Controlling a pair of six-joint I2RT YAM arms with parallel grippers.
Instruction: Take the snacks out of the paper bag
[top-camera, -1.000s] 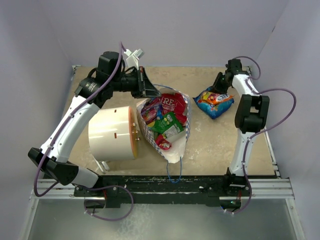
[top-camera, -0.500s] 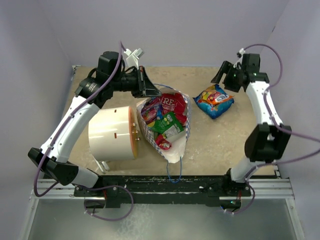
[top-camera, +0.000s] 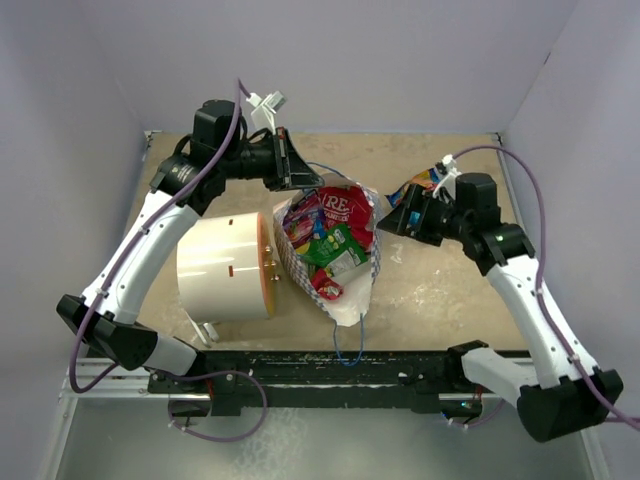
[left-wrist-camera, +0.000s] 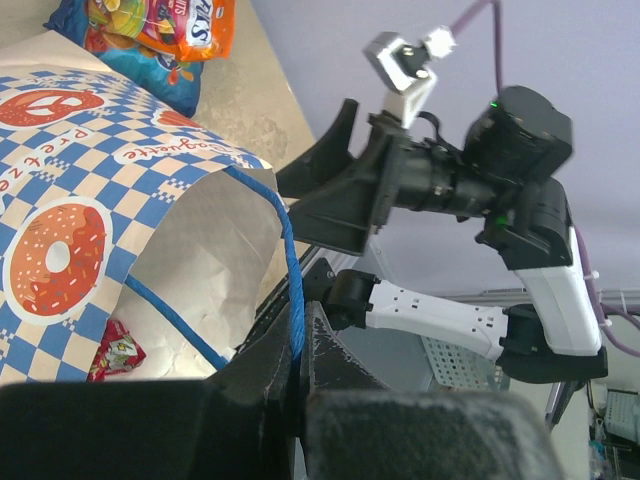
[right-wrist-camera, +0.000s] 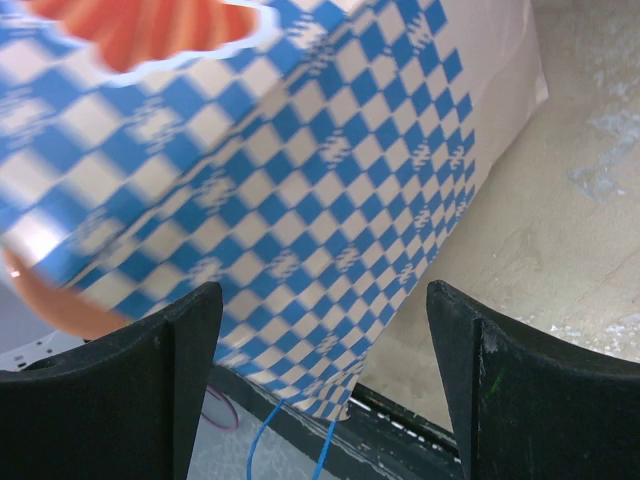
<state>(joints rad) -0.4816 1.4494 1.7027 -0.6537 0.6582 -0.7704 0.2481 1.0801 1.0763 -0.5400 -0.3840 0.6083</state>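
The paper bag (top-camera: 352, 290) lies open on the table, blue-checkered outside. Inside show a red packet (top-camera: 341, 209), a green packet (top-camera: 336, 246) and a small red packet (top-camera: 327, 288). My left gripper (top-camera: 300, 176) is shut on the bag's blue cord handle (left-wrist-camera: 291, 270) at the far rim and holds it up; in the left wrist view the gripper (left-wrist-camera: 297, 322) pinches the cord. My right gripper (top-camera: 395, 222) is open and empty just right of the bag; in its wrist view (right-wrist-camera: 325, 390) the checkered wall (right-wrist-camera: 300, 180) fills the gap. A blue-and-orange packet (top-camera: 424, 180) lies behind it, partly hidden.
A big white cylinder with a tan face (top-camera: 225, 265) lies against the bag's left side. The bag's second blue cord (top-camera: 347, 345) hangs over the table's near edge. Grey walls close the back and sides. The blue-and-orange packet also shows in the left wrist view (left-wrist-camera: 150, 40).
My right arm has swung from the back right corner forward and left to the bag's right side, leaving the blue-and-orange packet on the table. The left arm and bag have not moved.
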